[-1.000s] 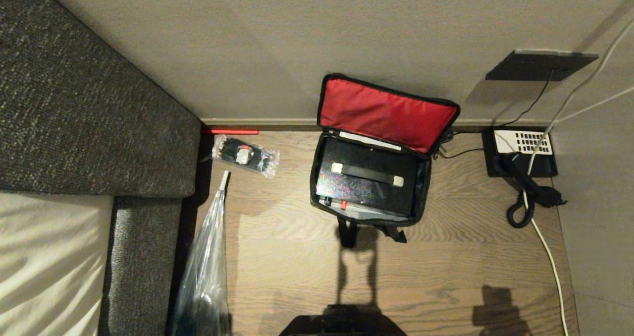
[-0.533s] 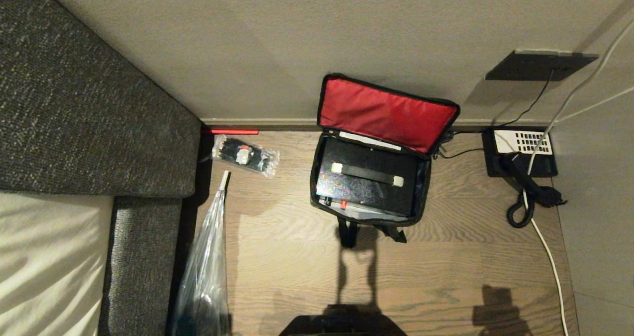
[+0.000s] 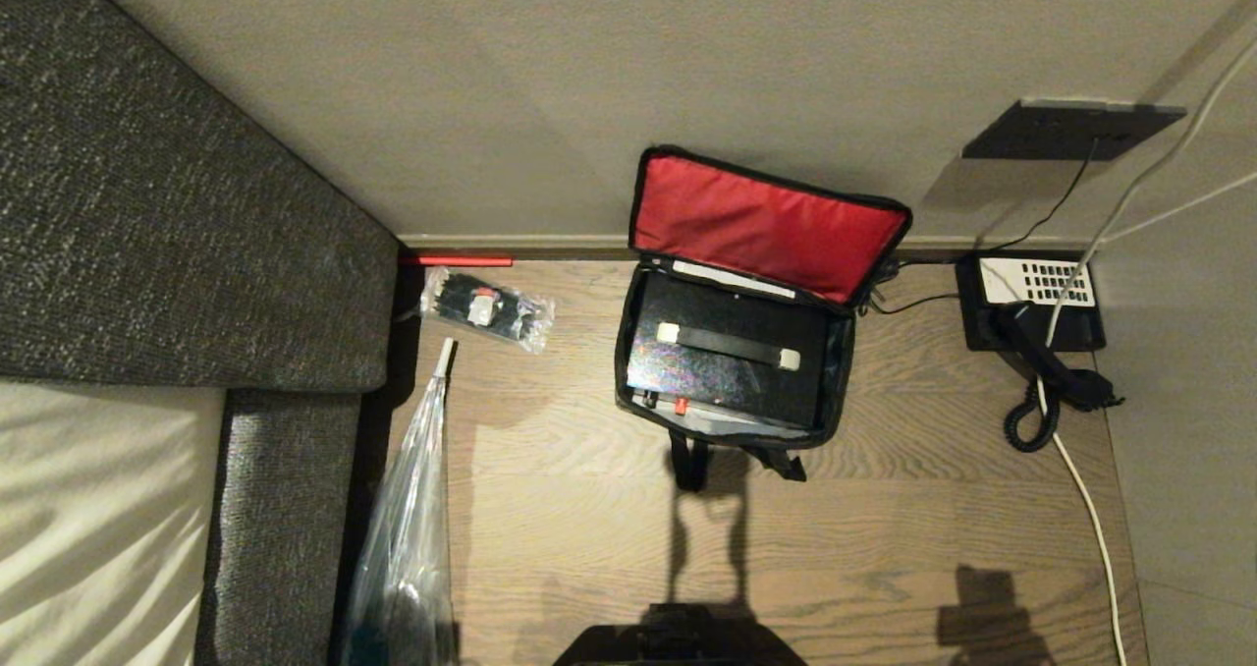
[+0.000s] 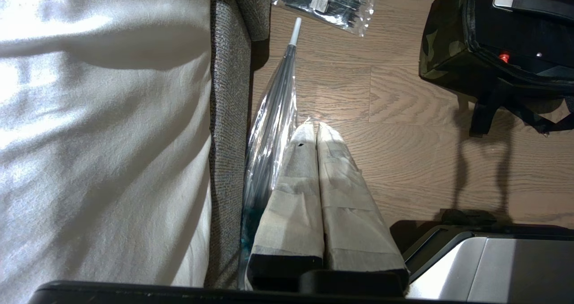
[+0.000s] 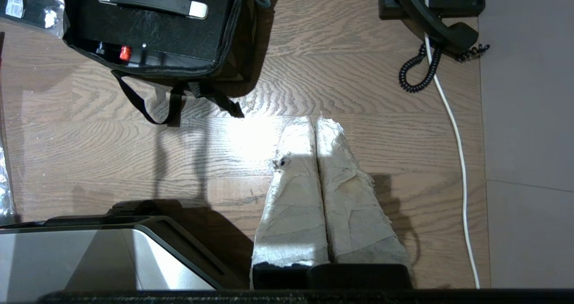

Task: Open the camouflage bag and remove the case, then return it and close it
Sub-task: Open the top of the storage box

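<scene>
Above the case: the camouflage bag (image 3: 729,352) lies lid-open, so the case (image 3: 732,361) is bare from above.
Behind: lid against the wall (image 3: 589,77).
Left: clear packet (image 3: 486,307), plastic-wrapped umbrella (image 3: 408,528), sofa (image 3: 177,234).
Right: phone (image 3: 1036,303), white cable (image 3: 1090,509).
Front: bare floor (image 3: 835,548), bag straps (image 3: 692,460) trailing; their reach is perhaps longer than shown.

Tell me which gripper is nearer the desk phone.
Right. The right gripper hangs shut above bare floor beside the phone; the left gripper, shut, hangs to the left of the camouflage bag.
</scene>
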You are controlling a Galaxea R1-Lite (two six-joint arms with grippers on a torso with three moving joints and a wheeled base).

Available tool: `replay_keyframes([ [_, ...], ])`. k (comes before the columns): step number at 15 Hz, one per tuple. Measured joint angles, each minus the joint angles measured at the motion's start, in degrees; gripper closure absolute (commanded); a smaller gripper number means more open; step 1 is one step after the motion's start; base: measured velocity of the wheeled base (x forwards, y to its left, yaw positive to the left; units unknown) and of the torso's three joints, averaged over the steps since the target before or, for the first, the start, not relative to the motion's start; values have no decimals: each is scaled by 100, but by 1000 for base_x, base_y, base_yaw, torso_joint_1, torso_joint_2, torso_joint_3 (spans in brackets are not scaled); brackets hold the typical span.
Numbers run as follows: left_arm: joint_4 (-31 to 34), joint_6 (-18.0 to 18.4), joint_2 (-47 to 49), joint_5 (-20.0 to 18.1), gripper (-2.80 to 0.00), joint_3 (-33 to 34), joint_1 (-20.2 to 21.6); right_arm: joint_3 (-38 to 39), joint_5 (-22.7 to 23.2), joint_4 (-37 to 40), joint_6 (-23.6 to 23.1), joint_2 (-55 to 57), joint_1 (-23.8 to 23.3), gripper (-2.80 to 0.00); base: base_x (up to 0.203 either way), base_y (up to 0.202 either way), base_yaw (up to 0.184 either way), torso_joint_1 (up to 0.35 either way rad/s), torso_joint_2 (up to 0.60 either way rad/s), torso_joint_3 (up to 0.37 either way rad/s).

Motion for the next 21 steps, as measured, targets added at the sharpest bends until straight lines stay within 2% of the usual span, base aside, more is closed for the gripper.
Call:
replay_keyframes([
  [21, 0, -2, 0, 0, 0, 0, 0, -123, 4, 129, -29, 12, -2, 0, 0, 0, 0, 0, 0, 0],
])
